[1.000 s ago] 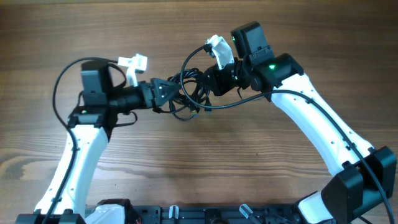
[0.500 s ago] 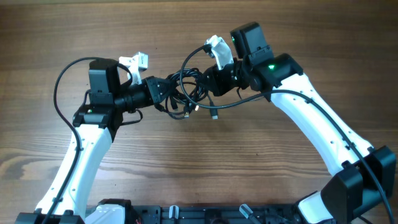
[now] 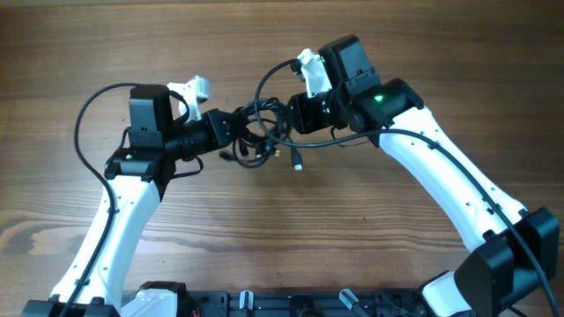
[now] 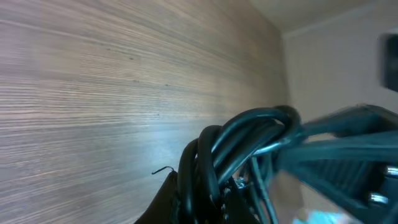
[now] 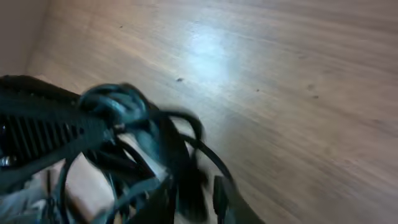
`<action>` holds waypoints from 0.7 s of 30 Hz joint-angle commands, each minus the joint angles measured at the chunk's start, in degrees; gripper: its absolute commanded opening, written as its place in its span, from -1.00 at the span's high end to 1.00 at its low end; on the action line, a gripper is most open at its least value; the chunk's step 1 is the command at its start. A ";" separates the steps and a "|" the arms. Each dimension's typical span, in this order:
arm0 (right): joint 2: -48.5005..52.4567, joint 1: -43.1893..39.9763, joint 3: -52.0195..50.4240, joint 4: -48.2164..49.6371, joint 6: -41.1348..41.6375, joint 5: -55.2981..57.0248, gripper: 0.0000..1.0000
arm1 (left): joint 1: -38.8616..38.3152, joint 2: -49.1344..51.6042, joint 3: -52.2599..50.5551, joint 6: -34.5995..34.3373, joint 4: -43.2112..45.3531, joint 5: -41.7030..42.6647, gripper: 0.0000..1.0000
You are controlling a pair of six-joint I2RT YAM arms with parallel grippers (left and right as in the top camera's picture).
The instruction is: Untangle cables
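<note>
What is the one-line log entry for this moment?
task: untangle cables | left end effector: shut on cables | right end effector: at tangle, grip unclear

A wooden table (image 3: pixel 282 229) of warm brown veneer fills the overhead view, its grain running lengthwise, with darker swirls of figure at the lower left (image 3: pixel 35 233). A black rail (image 3: pixel 291 305) with small metal fittings lines the table's near edge. Seen low from the left wrist, the tabletop meets a pale wall (image 4: pixel 336 68) at its far side. From the right wrist, a bright patch of glare (image 5: pixel 211 43) lies on the wood, a small dark speck (image 5: pixel 179 79) just below it.
</note>
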 commanded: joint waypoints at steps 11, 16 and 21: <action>-0.66 -1.22 0.28 -0.04 1.60 5.51 -0.05 | 0.98 0.55 0.57 -1.62 -0.61 -7.54 0.92; -0.66 -1.22 0.28 -0.09 3.76 5.51 -0.06 | 0.98 0.55 0.57 -1.62 -0.87 -7.54 0.92; -0.66 -1.20 0.28 -0.48 4.59 5.46 -0.08 | 0.98 0.55 0.57 -1.66 -0.90 -7.54 0.92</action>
